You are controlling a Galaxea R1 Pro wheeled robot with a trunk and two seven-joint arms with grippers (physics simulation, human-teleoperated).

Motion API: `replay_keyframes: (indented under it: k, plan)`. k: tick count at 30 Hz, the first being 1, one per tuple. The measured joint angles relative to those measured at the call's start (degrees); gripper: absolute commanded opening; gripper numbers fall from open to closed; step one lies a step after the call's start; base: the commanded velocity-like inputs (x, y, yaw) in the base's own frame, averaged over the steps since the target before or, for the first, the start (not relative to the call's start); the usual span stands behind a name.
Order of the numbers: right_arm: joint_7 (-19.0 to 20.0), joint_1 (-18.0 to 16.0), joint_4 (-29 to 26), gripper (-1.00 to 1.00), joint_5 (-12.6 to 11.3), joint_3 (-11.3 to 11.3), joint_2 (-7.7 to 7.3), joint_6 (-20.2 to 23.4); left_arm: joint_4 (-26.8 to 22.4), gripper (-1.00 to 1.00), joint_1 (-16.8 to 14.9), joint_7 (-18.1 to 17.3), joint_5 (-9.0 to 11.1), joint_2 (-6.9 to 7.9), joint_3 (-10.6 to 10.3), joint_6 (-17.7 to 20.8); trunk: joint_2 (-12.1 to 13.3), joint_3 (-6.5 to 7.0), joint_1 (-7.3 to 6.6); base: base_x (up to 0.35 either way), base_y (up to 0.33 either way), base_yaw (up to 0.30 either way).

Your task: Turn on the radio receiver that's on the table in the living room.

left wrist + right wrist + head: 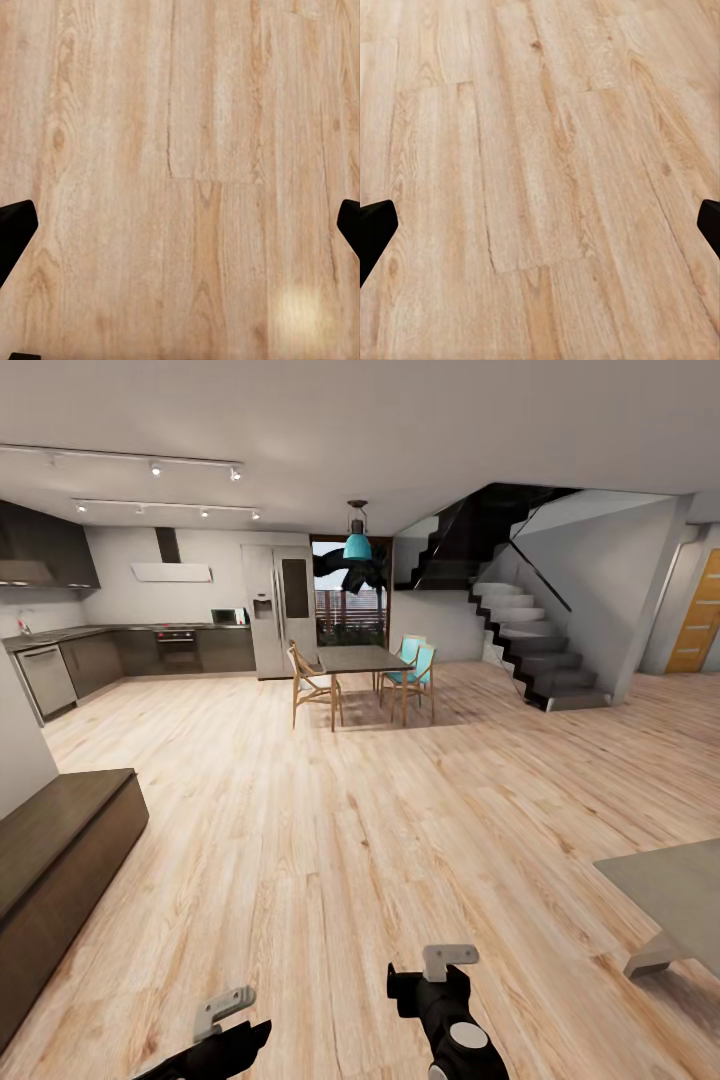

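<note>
light wood plank floor [330,840] lies open ahead. a corner of the grey low table [672,892] shows at right, its visible part bare. a dark bench cabinet [55,865] stands at left; the dining table [358,658] with wooden and teal chairs, the kitchen and the staircase [530,645] are far off. left gripper [180,225] and right gripper [540,225] both spread wide, holding nothing, over floor.

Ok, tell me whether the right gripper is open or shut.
Open. In the right wrist view the right gripper has its dark fingertips at opposite edges, with bare wood floor between them and nothing held.
</note>
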Motion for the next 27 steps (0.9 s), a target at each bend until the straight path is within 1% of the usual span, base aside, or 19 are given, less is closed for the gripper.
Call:
replay_keyframes:
  k: [6, 8, 15, 16, 17, 18, 19, 20, 21, 27]
  plan:
    - [0.25, 0.00, 0.00, 1.00, 0.00, 0.27, -0.06, -0.05, 0.12, 1.00, 0.00, 0.00, 0.00, 0.01, 0.00, -0.01, 0.00, 0.00, 0.00, 0.000, 0.000, 0.000]
    - [0.35, 0.00, 0.11, 1.00, 0.08, 0.45, -0.22, -0.15, 1.11, 1.00, 0.00, 0.00, 0.02, 0.01, -0.06, -0.08, 0.00, 0.00, 0.00, 0.000, 0.000, 0.000]
    - [0.43, 0.00, 0.32, 1.00, 0.34, 0.52, -0.64, -0.46, 1.57, 1.00, 0.00, 0.06, 0.00, 0.01, -0.18, -0.11, 0.00, 0.00, 0.00, 0.000, 0.000, 0.000]
    - [1.69, 0.00, 0.33, 1.00, 0.28, 0.61, -2.14, -0.62, 1.58, 1.00, 0.00, 0.08, 0.00, 0.01, -0.23, -0.11, 0.00, 0.00, 0.00, 0.000, 0.000, 0.000]
    - [2.48, 0.00, 0.33, 1.00, 0.25, 0.64, -2.44, -0.65, 1.58, 1.00, 0.00, 0.08, 0.00, 0.01, -0.24, -0.11, 0.00, 0.00, 0.00, 0.000, 0.000, 0.000]
    - [4.48, 0.00, 0.33, 1.00, 0.29, 0.63, -2.80, -0.64, 1.58, 1.00, 0.00, 0.08, 0.00, 0.01, -0.25, -0.11, 0.00, 0.00, 0.00, 0.000, 0.000, 0.000]
    - [7.98, 0.00, 0.31, 1.00, 0.38, 0.55, -3.14, -0.63, 1.58, 1.00, 0.00, 0.09, 0.00, 0.01, -0.26, -0.11, 0.00, 0.00, 0.00, 0.000, 0.000, 0.000]
    - [10.17, 0.00, 0.32, 1.00, 0.43, 0.45, -3.28, -0.61, 1.58, 1.00, 0.00, 0.09, 0.00, 0.01, -0.26, -0.11, 0.00, 0.00, 0.00, 0.000, 0.000, 0.000]
    - [13.89, 0.00, 0.35, 1.00, 0.40, 0.18, -3.46, -0.54, 1.58, 1.00, 0.00, 0.09, 0.01, 0.01, -0.57, -0.11, 0.00, 0.00, 0.00, 0.000, 0.000, 0.000]
    - [14.06, 0.00, 0.29, 1.00, 0.53, 0.27, -3.45, -0.45, 1.56, 1.00, 0.00, 0.09, 0.07, 0.01, -0.70, -0.11, 0.00, 0.00, 0.00, 0.000, 0.000, 0.000]
